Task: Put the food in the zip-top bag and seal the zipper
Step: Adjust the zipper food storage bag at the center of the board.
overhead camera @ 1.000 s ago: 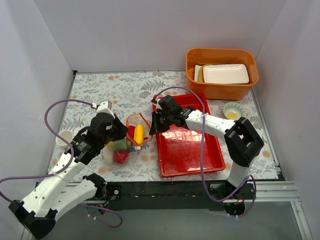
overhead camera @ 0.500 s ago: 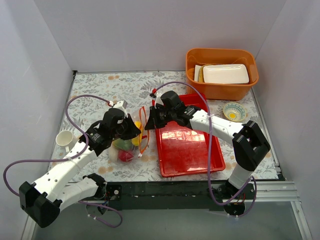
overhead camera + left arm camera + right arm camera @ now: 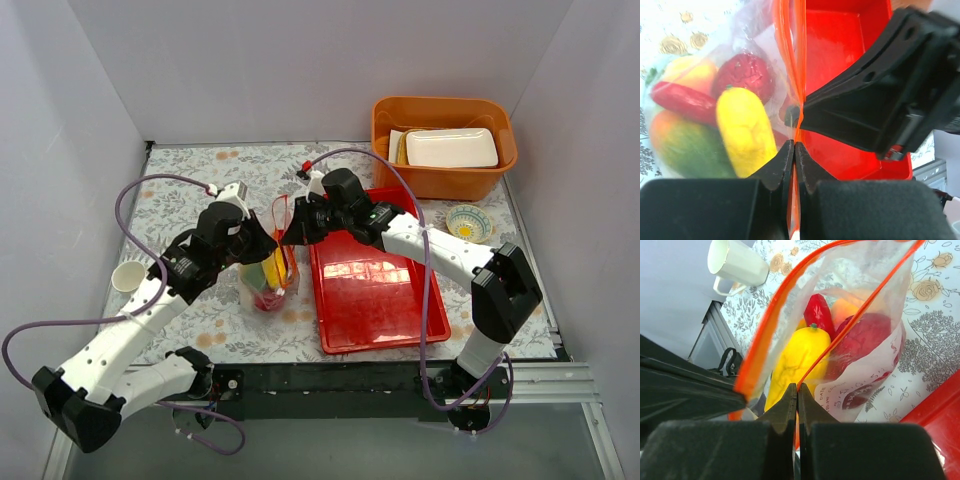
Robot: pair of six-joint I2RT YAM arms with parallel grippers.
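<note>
Left gripper (image 3: 794, 150): pinches shut on the zipper (image 3: 767, 322), zip-top bag (image 3: 250, 285) hanging below with the food (image 3: 742, 130) inside. Right gripper (image 3: 796, 390): pinches the same strip, face to face with the left. Runs lengthwise away from both tips, equally near each; gapes open beyond.

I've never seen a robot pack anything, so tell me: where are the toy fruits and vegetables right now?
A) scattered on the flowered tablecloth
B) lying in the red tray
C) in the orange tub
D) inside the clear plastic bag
D: the toy food shows through the clear bag, which the left end effector and the right end effector both pinch by its orange-red strip.
</note>
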